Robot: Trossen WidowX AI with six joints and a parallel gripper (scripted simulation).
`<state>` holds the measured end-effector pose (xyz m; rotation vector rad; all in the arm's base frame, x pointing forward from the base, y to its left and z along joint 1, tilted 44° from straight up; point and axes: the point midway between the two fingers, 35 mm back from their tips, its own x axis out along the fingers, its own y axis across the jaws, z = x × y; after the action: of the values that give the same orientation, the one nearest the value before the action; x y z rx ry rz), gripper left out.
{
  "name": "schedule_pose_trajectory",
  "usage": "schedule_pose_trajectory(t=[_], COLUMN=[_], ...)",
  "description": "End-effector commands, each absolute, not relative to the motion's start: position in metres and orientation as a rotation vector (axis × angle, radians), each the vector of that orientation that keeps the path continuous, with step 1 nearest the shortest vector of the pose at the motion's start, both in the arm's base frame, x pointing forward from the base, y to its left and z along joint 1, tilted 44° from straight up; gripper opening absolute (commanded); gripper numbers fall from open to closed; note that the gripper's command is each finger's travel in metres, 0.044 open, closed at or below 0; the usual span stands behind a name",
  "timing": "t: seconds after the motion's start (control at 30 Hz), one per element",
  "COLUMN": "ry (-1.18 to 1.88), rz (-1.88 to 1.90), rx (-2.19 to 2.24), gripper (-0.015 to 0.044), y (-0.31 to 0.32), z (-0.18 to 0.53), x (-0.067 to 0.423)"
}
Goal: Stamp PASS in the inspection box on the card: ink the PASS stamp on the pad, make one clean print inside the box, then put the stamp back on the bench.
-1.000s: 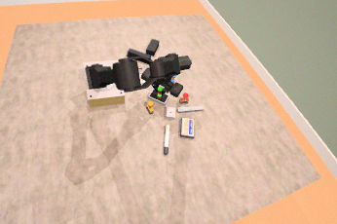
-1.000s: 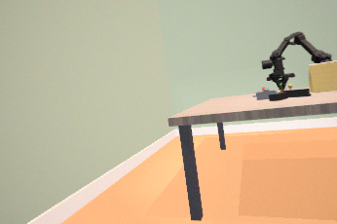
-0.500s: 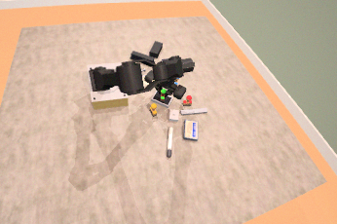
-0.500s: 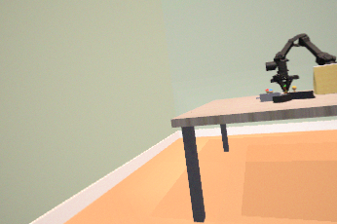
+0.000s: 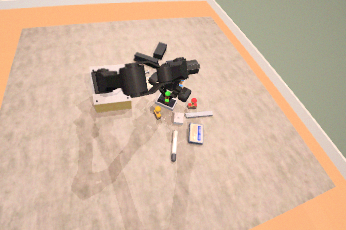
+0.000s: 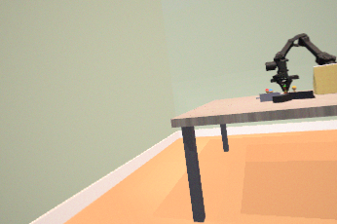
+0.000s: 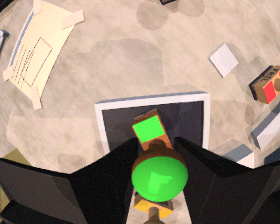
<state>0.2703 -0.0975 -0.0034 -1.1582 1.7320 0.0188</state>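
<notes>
The two fingers of the gripper (image 5: 172, 91) (image 6: 285, 92) (image 7: 159, 167) are clamped on one green-topped stamp (image 5: 168, 96) (image 7: 160, 178), located over the single ink pad (image 5: 160, 103) (image 7: 155, 96). Three further stamps are identifiable: one with red parts (image 5: 193, 103) (image 7: 269, 92), one yellow and one blue. One card (image 7: 42, 47) lies apart from the pad, with four pieces of tape at its edges and one outlined box (image 7: 37, 61); the box shows no legible print. Also present are one white marker (image 5: 174, 144), one blue-and-white box (image 5: 196, 133), one small white block (image 5: 178, 118), one pale bar (image 5: 199, 114) and two dark blocks (image 5: 146, 58) (image 5: 160, 50). The single arm (image 5: 134, 79) (image 6: 303, 40) rises from its base, bends at a high elbow and descends, gripper pointing down. In the wrist view, the green knob covers the stamp's lower part; contact with the pad cannot be determined, nor is the word on this stamp readable. The exterior view cuts off the table (image 6: 253, 116) at the right.
</notes>
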Motion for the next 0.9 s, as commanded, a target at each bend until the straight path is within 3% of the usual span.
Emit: schedule_pose_trajectory(t=[0.0,0.87], ry=[1.736,1.736], rz=[0.014,0.014], rx=[-1.162,-1.162], gripper=[0.0000,0.0000], y=[-0.0999,-0.0983], z=[-0.0043,-0.0027], x=[0.2698,0.2699])
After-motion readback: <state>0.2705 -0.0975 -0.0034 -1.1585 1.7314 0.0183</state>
